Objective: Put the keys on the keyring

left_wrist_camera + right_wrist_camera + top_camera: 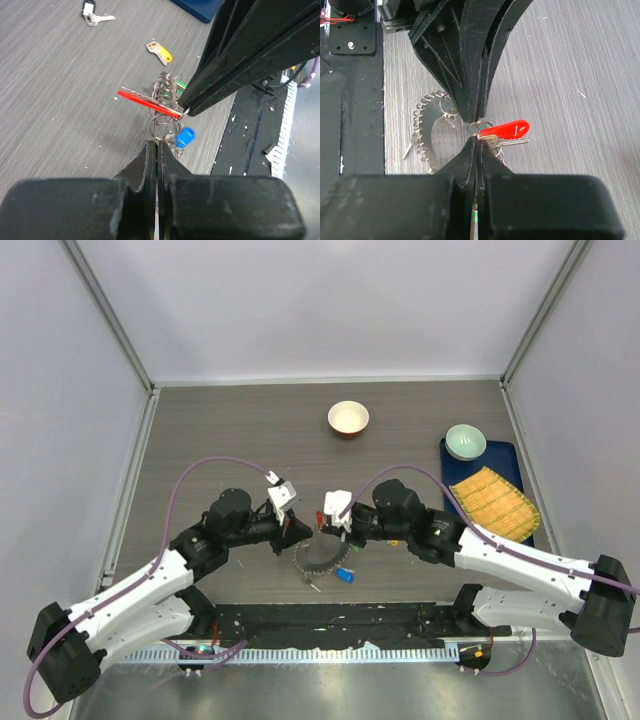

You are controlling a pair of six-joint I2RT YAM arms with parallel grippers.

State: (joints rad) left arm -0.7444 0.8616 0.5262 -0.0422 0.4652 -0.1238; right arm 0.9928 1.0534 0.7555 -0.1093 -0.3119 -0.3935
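The toothed grey keyring (322,560) lies on the table in front of both arms, also seen in the right wrist view (426,131). One of its small wire rings (164,128) is raised, and my left gripper (157,144) is shut on that ring's edge. My right gripper (479,140) faces it tip to tip, shut on a red-headed key (474,220) at the wire ring. A green-headed key lies on the table. A blue-headed key (185,137) lies by the keyring. A yellow-headed key (160,52) and a black-headed key (90,12) lie loose farther off.
A red-and-cream bowl (348,419) stands at the back centre. At the right, a blue tray (500,453) carries a teal bowl (465,441) and a bamboo mat (493,502). A black strip (330,620) runs along the near table edge.
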